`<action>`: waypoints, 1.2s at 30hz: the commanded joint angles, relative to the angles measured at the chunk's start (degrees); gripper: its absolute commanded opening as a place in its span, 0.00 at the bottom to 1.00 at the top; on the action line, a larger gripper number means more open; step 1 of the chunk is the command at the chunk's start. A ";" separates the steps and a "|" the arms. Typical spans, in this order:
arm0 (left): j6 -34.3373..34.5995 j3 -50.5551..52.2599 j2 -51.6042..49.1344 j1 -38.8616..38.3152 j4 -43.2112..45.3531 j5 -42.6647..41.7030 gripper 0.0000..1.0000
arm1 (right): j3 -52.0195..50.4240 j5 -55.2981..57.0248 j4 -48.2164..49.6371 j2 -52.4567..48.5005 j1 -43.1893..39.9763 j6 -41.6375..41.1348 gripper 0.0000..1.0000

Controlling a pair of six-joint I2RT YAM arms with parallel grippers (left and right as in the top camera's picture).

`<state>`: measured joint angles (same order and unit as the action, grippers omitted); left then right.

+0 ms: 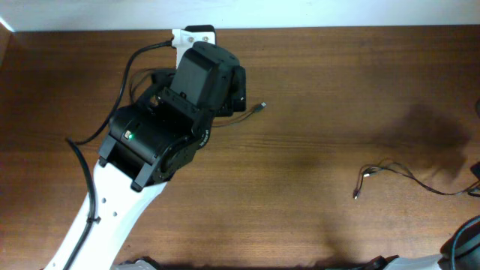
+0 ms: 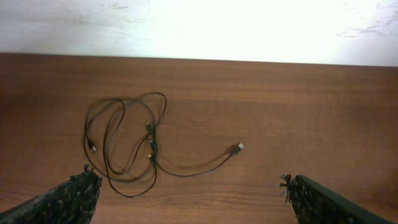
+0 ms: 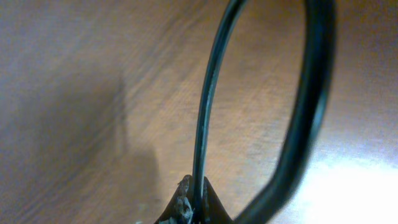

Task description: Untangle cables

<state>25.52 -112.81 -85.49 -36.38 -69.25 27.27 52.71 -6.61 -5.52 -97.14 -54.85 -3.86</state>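
Note:
A tangle of thin black cables [image 2: 151, 144] lies looped on the wooden table in the left wrist view, one strand running right to a small plug [image 2: 239, 147]. My left gripper [image 2: 189, 198] hangs open above and nearer than the tangle, its fingers [image 2: 68, 199] wide apart and holding nothing. From overhead the left arm [image 1: 172, 120] covers most of this tangle; the plug [image 1: 262, 106] and part of the loops poke out. A separate cable [image 1: 367, 172] trails across the table to the right edge. My right gripper [image 3: 198, 206] is shut on a thin black cable [image 3: 208, 93] that loops upward.
The left arm's white mount [image 1: 193, 35] sits at the table's far edge, with thick black arm wires [image 1: 127, 71] beside it. Part of the right arm [image 1: 466, 244] shows at the bottom right corner. A pale wall [image 2: 199, 25] borders the table's far side.

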 commanded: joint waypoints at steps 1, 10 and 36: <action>-0.70 0.26 -0.83 -0.22 0.00 0.39 0.99 | 0.33 13.20 -0.52 -0.63 -0.35 0.46 0.04; -0.72 0.26 -1.60 -0.22 -0.02 0.42 0.99 | 0.33 17.81 -0.07 -0.74 -0.35 0.46 0.27; 0.79 0.28 -1.92 19.23 -1.38 0.59 0.99 | 9.77 -17.62 -3.30 -0.22 25.99 8.15 0.90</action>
<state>25.78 -112.81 -86.80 -22.39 -69.84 27.20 61.41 -22.06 -8.64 -97.25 -35.20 2.68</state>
